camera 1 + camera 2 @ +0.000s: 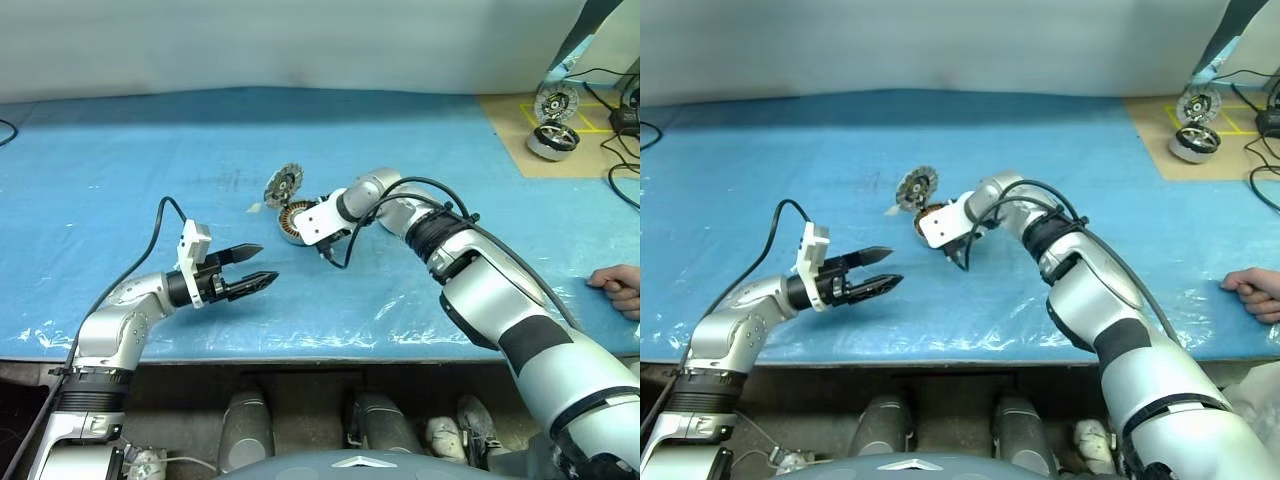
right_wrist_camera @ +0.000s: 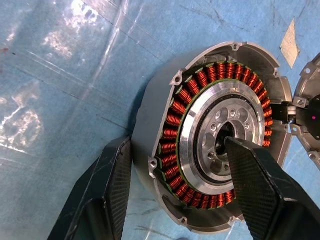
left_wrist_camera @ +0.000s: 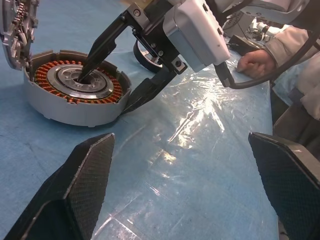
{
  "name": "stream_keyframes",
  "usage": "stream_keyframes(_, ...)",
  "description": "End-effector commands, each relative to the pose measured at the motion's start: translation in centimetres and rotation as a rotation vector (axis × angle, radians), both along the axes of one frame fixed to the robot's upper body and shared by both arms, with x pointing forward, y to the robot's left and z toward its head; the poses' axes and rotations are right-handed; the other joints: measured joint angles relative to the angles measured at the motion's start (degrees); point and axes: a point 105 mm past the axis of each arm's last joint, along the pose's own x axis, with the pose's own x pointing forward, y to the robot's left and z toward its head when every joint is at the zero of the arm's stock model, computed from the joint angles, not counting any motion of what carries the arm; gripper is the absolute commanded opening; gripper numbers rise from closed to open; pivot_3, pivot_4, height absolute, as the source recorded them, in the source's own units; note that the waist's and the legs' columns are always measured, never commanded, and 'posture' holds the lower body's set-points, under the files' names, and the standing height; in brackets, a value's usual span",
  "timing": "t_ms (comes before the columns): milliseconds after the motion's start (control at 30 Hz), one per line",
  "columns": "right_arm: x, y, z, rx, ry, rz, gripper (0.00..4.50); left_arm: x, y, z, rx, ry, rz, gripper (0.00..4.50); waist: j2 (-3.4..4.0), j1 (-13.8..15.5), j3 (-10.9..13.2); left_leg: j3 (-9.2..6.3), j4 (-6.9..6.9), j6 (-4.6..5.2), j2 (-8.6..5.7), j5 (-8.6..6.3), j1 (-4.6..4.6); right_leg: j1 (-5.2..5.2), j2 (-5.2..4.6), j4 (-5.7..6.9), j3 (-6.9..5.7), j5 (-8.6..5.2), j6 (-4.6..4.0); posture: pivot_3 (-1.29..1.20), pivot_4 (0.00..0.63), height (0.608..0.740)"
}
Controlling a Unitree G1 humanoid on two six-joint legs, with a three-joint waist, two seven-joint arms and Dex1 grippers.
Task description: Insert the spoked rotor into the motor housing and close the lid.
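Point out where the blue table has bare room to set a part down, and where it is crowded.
Bare: the blue sheet beyond the left gripper, and the stretch between the motor housing and the far-right cardboard mat. Crowded: around the housing, its raised lid and the right gripper straddling its wall.

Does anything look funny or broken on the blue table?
Nothing looks broken. One odd thing: the right gripper straddles the wall of the round silver-grey motor housing with copper windings, one black finger inside on the hub, the other outside. Its round grey lid stands tilted up and open. The left gripper waits open nearby.
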Motion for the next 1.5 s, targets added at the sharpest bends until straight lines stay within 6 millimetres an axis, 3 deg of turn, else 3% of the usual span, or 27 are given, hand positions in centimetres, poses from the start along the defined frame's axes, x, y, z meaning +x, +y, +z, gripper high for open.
stream_keyframes(33,0.2,0.3,0.6,0.008,-0.013,-0.006,3.0,-0.2,-0.4,0.7,-0.003,-0.043,-0.015,4.5,0.0,0.0,0.0,0.0,0.0,-0.02,0.0,-0.02,0.0,0.0,0.0,0.0,0.0,0.0,0.0,0.0,0.15,0.74)
stream_keyframes(200,-0.4,-0.1,0.0,-0.009,0.038,0.012,1.96,-0.1,-0.7,0.6,-0.001,-0.045,-0.018,4.5,0.0,0.0,0.0,0.01,0.01,-0.05,0.01,-0.04,0.05,0.03,-0.01,0.02,0.01,0.01,-0.03,0.0,0.15,0.74)
stream_keyframes(500,-0.5,1.3,0.3,0.148,0.187,-0.232,1.96,0.0,-1.1,0.4,-0.002,-0.042,-0.034,4.5,0.0,0.1,0.0,0.0,0.0,0.11,0.0,0.05,0.04,0.04,-0.02,0.01,-0.01,0.01,-0.03,0.0,0.15,0.74)
stream_keyframes(667,-1.5,2.7,-0.7,0.175,0.233,-0.351,1.96,0.0,-1.5,0.1,-0.004,-0.032,-0.053,4.5,0.0,0.0,0.0,0.0,-0.03,-0.05,0.01,-0.04,0.16,0.11,-0.02,0.01,0.01,0.01,-0.04,0.0,0.15,0.74)
stream_keyframes(933,-1.9,2.8,-1.9,0.165,0.22,-0.425,1.96,-0.1,-1.8,0.1,-0.008,-0.017,-0.088,4.5,0.0,0.0,0.0,0.01,-0.09,-0.1,0.01,-0.05,0.38,0.28,-0.03,0.0,0.03,0.01,-0.04,0.0,0.15,0.74)
stream_keyframes(1067,-2.2,2.8,-2.1,0.15,0.2,-0.377,1.96,-0.2,-1.8,0.1,-0.006,-0.013,-0.092,4.5,0.0,0.0,0.0,0.02,-0.13,-0.11,0.02,-0.06,0.61,0.48,-0.04,-0.01,0.08,0.0,-0.04,0.0,0.15,0.74)
stream_keyframes(1300,-2.4,3.2,-1.5,0.194,0.243,-0.376,4.4,0.0,-1.5,0.3,-0.005,-0.018,-0.079,4.5,0.03,0.0,0.0,0.05,-0.26,-0.11,0.01,-0.05,0.7,0.55,-0.08,-0.08,0.13,-0.01,-0.03,0.0,0.15,0.74)
stream_keyframes(1500,-3.0,3.9,1.3,0.27,0.312,-0.347,4.4,0.0,-1.3,0.4,-0.005,-0.015,-0.077,4.5,0.02,0.0,0.0,0.04,-0.39,-0.11,0.0,-0.05,0.55,0.38,-0.07,-0.14,0.12,0.0,-0.02,0.0,0.15,0.74)
